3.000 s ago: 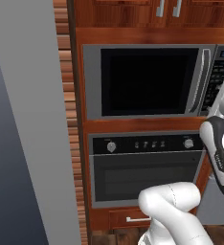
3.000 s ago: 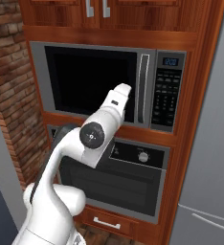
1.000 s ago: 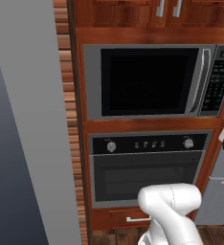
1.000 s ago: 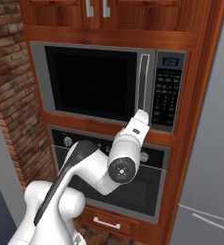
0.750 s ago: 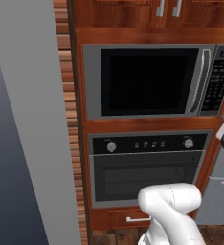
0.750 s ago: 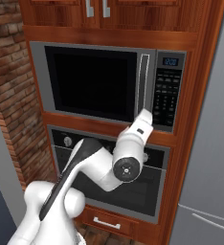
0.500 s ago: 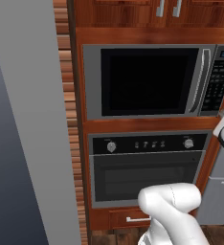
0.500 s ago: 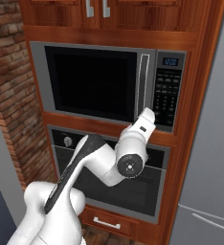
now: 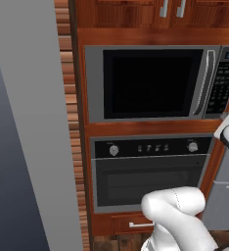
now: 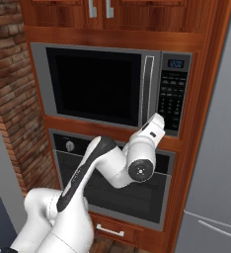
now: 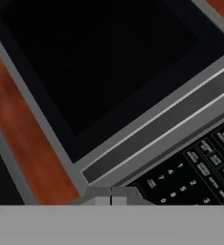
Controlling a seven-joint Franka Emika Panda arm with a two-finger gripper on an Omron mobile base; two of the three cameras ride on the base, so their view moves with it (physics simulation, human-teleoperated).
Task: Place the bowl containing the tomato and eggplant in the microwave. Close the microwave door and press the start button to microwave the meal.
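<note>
While the arm reaches up, its closed, empty gripper (image 11: 111,197) points at the microwave (image 10: 110,89) keypad's lower edge; at nine o'clock, the microwave door (image 10: 98,86) sits shut, black-windowed.

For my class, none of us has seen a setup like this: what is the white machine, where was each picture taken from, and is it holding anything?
It is a white robot arm in a computer-drawn kitchen. Two pictures come from cameras behind it, one to its left and one to its right. The third looks along its gripper, which is shut and holds nothing. In front is a built-in microwave with its door closed, an oven below. The gripper is close to the microwave's keypad, near its lower edge.
</note>
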